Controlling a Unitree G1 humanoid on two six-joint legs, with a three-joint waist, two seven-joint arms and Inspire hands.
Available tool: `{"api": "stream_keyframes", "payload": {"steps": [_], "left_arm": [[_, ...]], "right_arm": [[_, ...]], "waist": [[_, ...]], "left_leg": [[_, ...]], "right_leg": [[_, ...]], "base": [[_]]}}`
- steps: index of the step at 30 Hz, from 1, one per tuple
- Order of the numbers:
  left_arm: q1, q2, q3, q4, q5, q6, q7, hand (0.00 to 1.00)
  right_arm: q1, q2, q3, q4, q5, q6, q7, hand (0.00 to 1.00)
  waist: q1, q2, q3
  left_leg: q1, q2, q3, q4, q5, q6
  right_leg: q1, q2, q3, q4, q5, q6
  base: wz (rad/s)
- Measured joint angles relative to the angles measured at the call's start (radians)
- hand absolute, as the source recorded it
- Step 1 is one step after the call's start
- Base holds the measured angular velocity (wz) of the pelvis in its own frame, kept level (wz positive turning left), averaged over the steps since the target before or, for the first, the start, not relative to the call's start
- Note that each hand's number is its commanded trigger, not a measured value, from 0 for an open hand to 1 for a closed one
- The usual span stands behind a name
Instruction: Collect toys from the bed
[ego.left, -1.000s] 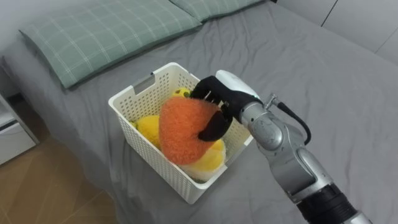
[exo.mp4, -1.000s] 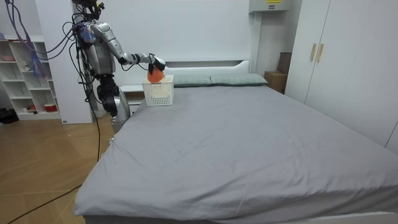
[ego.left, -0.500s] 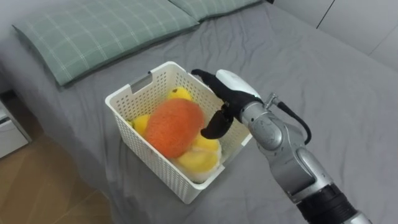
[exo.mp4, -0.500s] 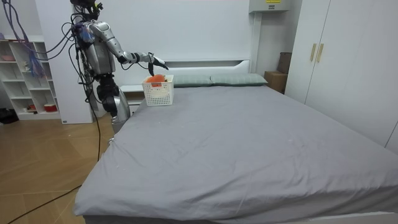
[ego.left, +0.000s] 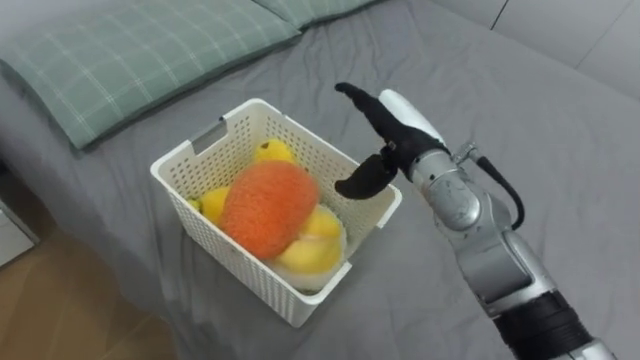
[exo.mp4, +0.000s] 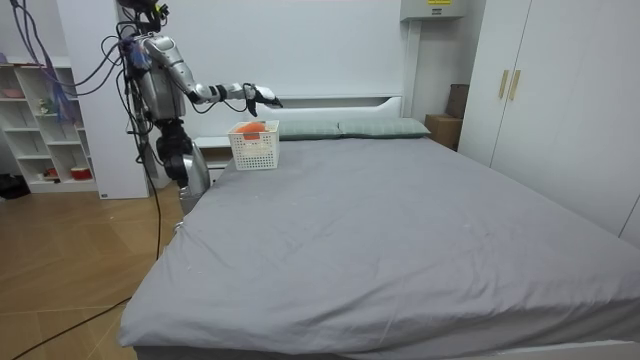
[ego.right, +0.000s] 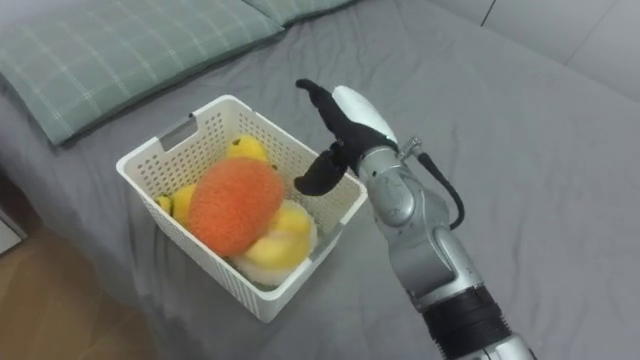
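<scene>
So the orange plush toy (ego.left: 265, 208) is out of the right hand (ego.left: 392, 140) now and sitting in the white basket (ego.left: 230, 272), on top of the yellow toys (ego.left: 312, 250). The hand has let go and lifted up. Its fingers are straight and spread, holding nothing, hovering over the basket's right rim. That drop looks done to me.

The basket is centre-left on the grey bed (ego.left: 480, 90), close to the mattress edge, with floor (ego.left: 60, 310) at lower left, so don't nudge it that way. The pillow (ego.left: 120, 50) is upper left. The right of the frame is plain sheet, with loads of room to pull the arm back.
</scene>
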Motion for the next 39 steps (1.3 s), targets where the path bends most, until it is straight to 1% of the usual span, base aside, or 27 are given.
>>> {"api": "stream_keyframes", "payload": {"steps": [2,3,5,6,8,9,10,11,12,14,15,16,17,19,20,21,23,25,27,28,29,30,31,33,35,37,39], "left_arm": [[0.007,-0.003,0.013,0.005,0.000,-0.009,0.000,0.00],[0.007,-0.002,0.020,0.009,0.001,-0.016,0.001,0.00],[0.010,-0.003,0.041,0.043,0.000,-0.029,0.015,0.00],[0.010,-0.004,0.046,0.051,0.000,-0.034,0.017,0.00],[0.017,-0.003,0.049,0.072,-0.001,-0.046,0.033,0.00],[0.020,-0.003,0.049,0.078,-0.001,-0.051,0.037,0.00],[0.024,-0.003,0.058,0.094,-0.001,-0.068,0.045,0.00],[0.026,-0.003,0.063,0.102,-0.001,-0.073,0.049,0.00],[0.034,-0.004,0.073,0.111,-0.002,-0.079,0.060,0.00],[0.037,-0.002,0.092,0.131,-0.025,-0.084,0.073,0.00],[0.038,-0.001,0.096,0.136,-0.033,-0.086,0.076,0.00],[0.038,0.000,0.100,0.140,-0.038,-0.088,0.078,0.00],[0.037,-0.001,0.116,0.141,-0.038,-0.098,0.078,0.00],[0.037,0.000,0.125,0.139,-0.039,-0.108,0.078,0.00],[0.037,0.001,0.127,0.140,-0.045,-0.106,0.078,0.00],[0.039,0.002,0.133,0.142,-0.058,-0.101,0.078,0.00],[0.065,0.012,0.141,0.154,-0.095,-0.097,0.079,0.00],[0.076,0.022,0.144,0.154,-0.121,-0.099,0.079,0.00],[0.077,0.027,0.157,0.154,-0.124,-0.098,0.079,0.00],[0.082,0.027,0.160,0.154,-0.124,-0.096,0.079,0.00],[0.087,0.028,0.163,0.154,-0.124,-0.096,0.079,0.00],[0.092,0.029,0.168,0.154,-0.125,-0.096,0.079,0.00],[0.093,0.030,0.176,0.154,-0.125,-0.096,0.079,0.00],[0.102,0.030,0.178,0.154,-0.124,-0.094,0.082,0.00],[0.114,0.030,0.195,0.154,-0.126,-0.092,0.083,0.00],[0.119,0.030,0.204,0.154,-0.125,-0.092,0.083,0.00],[0.122,0.030,0.215,0.154,-0.119,-0.085,0.083,0.00]], "right_arm": [[0.011,-0.028,-0.055,-0.039,0.045,-0.013,-0.035,0.00],[0.015,-0.034,-0.071,-0.045,0.059,-0.024,-0.047,0.00],[0.025,-0.040,-0.136,-0.047,0.089,-0.064,-0.084,0.00],[0.030,-0.044,-0.153,-0.047,0.097,-0.070,-0.097,0.00],[0.066,-0.050,-0.218,-0.062,0.134,-0.084,-0.135,0.00],[0.080,-0.054,-0.231,-0.073,0.140,-0.086,-0.144,0.00],[0.112,-0.067,-0.260,-0.098,0.155,-0.096,-0.157,0.00],[0.124,-0.076,-0.274,-0.105,0.164,-0.100,-0.162,0.00],[0.143,-0.087,-0.309,-0.108,0.176,-0.117,-0.176,0.00],[0.186,-0.115,-0.377,-0.109,0.224,-0.122,-0.222,0.00],[0.197,-0.123,-0.390,-0.109,0.232,-0.122,-0.234,0.00],[0.213,-0.131,-0.421,-0.109,0.235,-0.122,-0.250,0.00],[0.229,-0.135,-0.457,-0.108,0.243,-0.127,-0.272,0.00],[0.258,-0.138,-0.506,-0.104,0.269,-0.132,-0.315,0.00],[0.278,-0.139,-0.530,-0.098,0.295,-0.132,-0.342,0.00],[0.288,-0.139,-0.539,-0.096,0.308,-0.132,-0.354,0.00],[0.306,-0.143,-0.571,-0.067,0.364,-0.135,-0.377,0.00],[0.324,-0.160,-0.598,-0.015,0.417,-0.140,-0.395,0.00],[0.350,-0.161,-0.617,0.015,0.448,-0.140,-0.415,0.00],[0.366,-0.161,-0.624,0.027,0.472,-0.141,-0.422,0.00],[0.371,-0.161,-0.626,0.039,0.493,-0.143,-0.423,0.00],[0.383,-0.161,-0.634,0.062,0.531,-0.144,-0.429,0.00],[0.407,-0.161,-0.651,0.086,0.558,-0.149,-0.435,0.00],[0.437,-0.161,-0.666,0.132,0.581,-0.154,-0.446,0.00],[0.472,-0.158,-0.692,0.199,0.629,-0.155,-0.452,0.00],[0.501,-0.157,-0.715,0.262,0.654,-0.154,-0.454,0.00],[0.525,-0.157,-0.726,0.336,0.655,-0.157,-0.451,0.00]], "waist": [[-0.013,0.004,-0.0057],[-0.027,0.004,-0.0064],[-0.064,0.008,-0.0137],[-0.074,0.009,-0.0162],[-0.108,0.018,-0.0241],[-0.116,0.021,-0.0264],[-0.137,0.028,-0.0302],[-0.149,0.032,-0.0324],[-0.180,0.038,-0.0359],[-0.212,0.046,-0.0342],[-0.217,0.048,-0.0337],[-0.238,0.050,-0.0343],[-0.261,0.051,-0.0337],[-0.279,0.052,-0.0323],[-0.283,0.054,-0.0316],[-0.288,0.055,-0.0317],[-0.330,0.053,-0.0309],[-0.353,0.049,-0.0291],[-0.362,0.046,-0.0267],[-0.366,0.046,-0.0259],[-0.369,0.046,-0.0257],[-0.382,0.044,-0.0242],[-0.386,0.043,-0.0234],[-0.401,0.041,-0.0238],[-0.423,0.034,-0.0196],[-0.426,0.029,-0.0177],[-0.436,0.028,-0.0213]], "left_leg": [[0.000,0.003,0.020,-0.004,-0.001,0.002],[0.002,0.005,0.027,-0.004,-0.002,0.003],[0.011,0.010,0.049,-0.005,-0.005,0.007],[0.014,0.011,0.053,-0.006,-0.006,0.007],[0.032,0.018,0.088,-0.017,-0.009,0.010],[0.040,0.020,0.097,-0.023,-0.009,0.010],[0.051,0.024,0.112,-0.029,-0.011,0.011],[0.055,0.026,0.122,-0.031,-0.014,0.012],[0.062,0.032,0.138,-0.032,-0.018,0.011],[0.085,0.043,0.179,-0.046,-0.023,0.008],[0.091,0.047,0.192,-0.050,-0.024,0.007],[0.093,0.053,0.208,-0.055,-0.028,0.004],[0.092,0.057,0.215,-0.055,-0.031,0.001],[0.098,0.069,0.245,-0.055,-0.040,-0.005],[0.106,0.078,0.264,-0.056,-0.047,-0.009],[0.107,0.083,0.273,-0.054,-0.052,-0.012],[0.109,0.094,0.294,-0.053,-0.059,-0.019],[0.112,0.102,0.312,-0.051,-0.061,-0.024],[0.111,0.107,0.324,-0.055,-0.063,-0.027],[0.109,0.111,0.341,-0.056,-0.065,-0.030],[0.108,0.113,0.345,-0.056,-0.066,-0.031],[0.106,0.115,0.346,-0.056,-0.067,-0.032],[0.106,0.117,0.347,-0.056,-0.068,-0.034],[0.107,0.119,0.347,-0.055,-0.071,-0.037],[0.106,0.121,0.351,-0.055,-0.071,-0.038],[0.105,0.123,0.358,-0.056,-0.073,-0.040],[0.106,0.125,0.362,-0.054,-0.074,-0.041]], "right_leg": [[-0.004,0.000,0.016,0.002,0.000,0.000],[-0.005,0.000,0.018,0.001,0.000,0.000],[-0.004,0.001,0.023,0.000,0.002,-0.001],[-0.004,0.001,0.026,0.000,0.002,-0.001],[-0.003,0.004,0.062,0.001,0.003,-0.001],[-0.001,0.005,0.072,0.001,0.003,-0.001],[0.002,0.007,0.087,0.001,0.005,-0.001],[0.002,0.009,0.096,0.001,0.006,0.000],[0.001,0.014,0.117,0.001,0.010,0.000],[0.004,0.020,0.145,0.003,0.013,-0.002],[0.003,0.023,0.154,0.003,0.015,-0.004],[0.002,0.028,0.161,0.004,0.017,-0.006],[-0.003,0.033,0.168,0.005,0.019,-0.007],[-0.006,0.042,0.178,0.005,0.024,-0.012],[-0.007,0.049,0.178,0.005,0.026,-0.016],[-0.009,0.052,0.178,0.006,0.027,-0.017],[-0.019,0.061,0.179,0.007,0.029,-0.020],[-0.022,0.068,0.183,0.006,0.031,-0.024],[-0.027,0.073,0.189,0.005,0.031,-0.024],[-0.034,0.077,0.201,0.006,0.031,-0.025],[-0.037,0.078,0.204,0.005,0.033,-0.027],[-0.040,0.080,0.205,0.005,0.033,-0.028],[-0.042,0.082,0.206,0.005,0.034,-0.028],[-0.040,0.084,0.207,0.002,0.034,-0.029],[-0.040,0.086,0.207,0.002,0.033,-0.029],[-0.040,0.088,0.211,0.002,0.033,-0.030],[-0.044,0.088,0.213,0.003,0.031,-0.035]], "base": [[-0.24],[-0.14],[-0.20],[-0.33],[-0.42],[-0.45],[-0.36],[-0.44],[-0.48],[-0.60],[-0.59],[-0.46],[-0.41],[-0.47],[-0.56],[-0.49],[-0.26],[-0.16],[-0.22],[-0.25],[-0.19],[-0.09],[-0.05],[-0.02],[0.00],[-0.10],[-0.09]]}}
